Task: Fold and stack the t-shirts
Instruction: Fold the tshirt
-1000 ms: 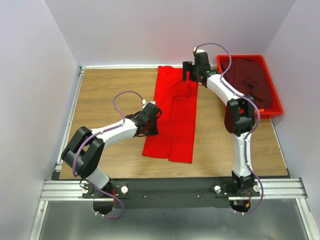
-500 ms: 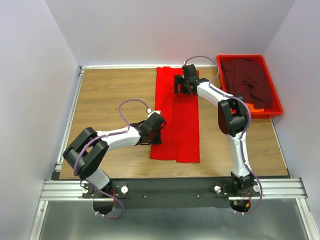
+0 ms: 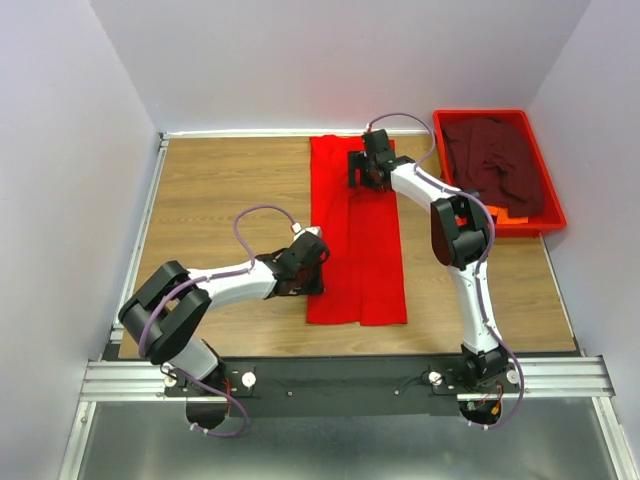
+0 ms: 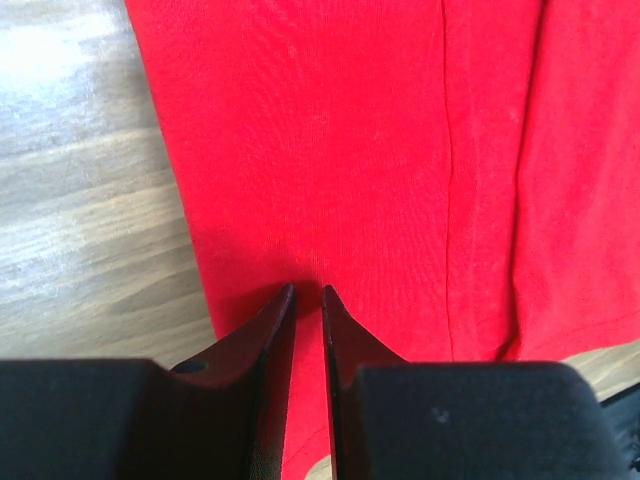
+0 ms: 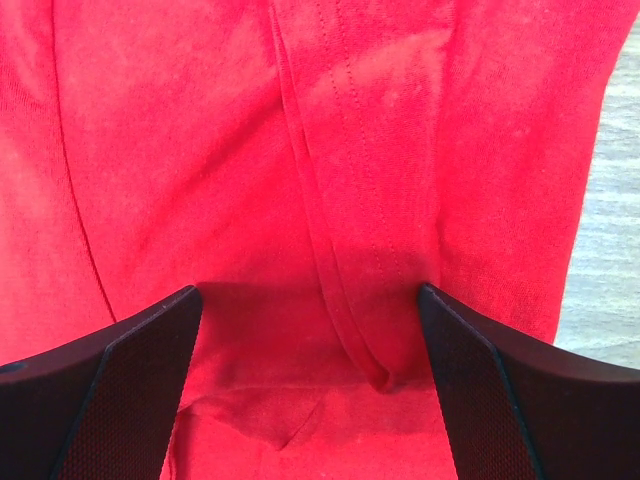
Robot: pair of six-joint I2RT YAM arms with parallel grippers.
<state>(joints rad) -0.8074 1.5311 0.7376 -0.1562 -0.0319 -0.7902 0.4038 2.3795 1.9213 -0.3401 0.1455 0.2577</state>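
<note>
The bright red t-shirt (image 3: 360, 250) lies on the wooden table as a long strip folded lengthwise, running from the far edge towards me. My left gripper (image 3: 315, 272) sits at the strip's near left edge. In the left wrist view (image 4: 307, 292) its jaws are closed to a thin slit on the red cloth (image 4: 350, 150). My right gripper (image 3: 366, 176) is over the far end of the strip. In the right wrist view (image 5: 310, 290) it is wide open above a sleeve seam in the cloth (image 5: 200, 150). The dark maroon t-shirt (image 3: 497, 160) lies crumpled in the tray.
The rigid red plastic tray (image 3: 480, 113) stands at the far right of the table, with something orange (image 3: 505, 212) at its near end. Bare wood (image 3: 220, 190) stretches left of the red shirt. White walls close the table in on three sides.
The near end of the red shirt has slid to the right with my left gripper, straightening the strip. My right gripper moved left and slightly nearer over the far end.
</note>
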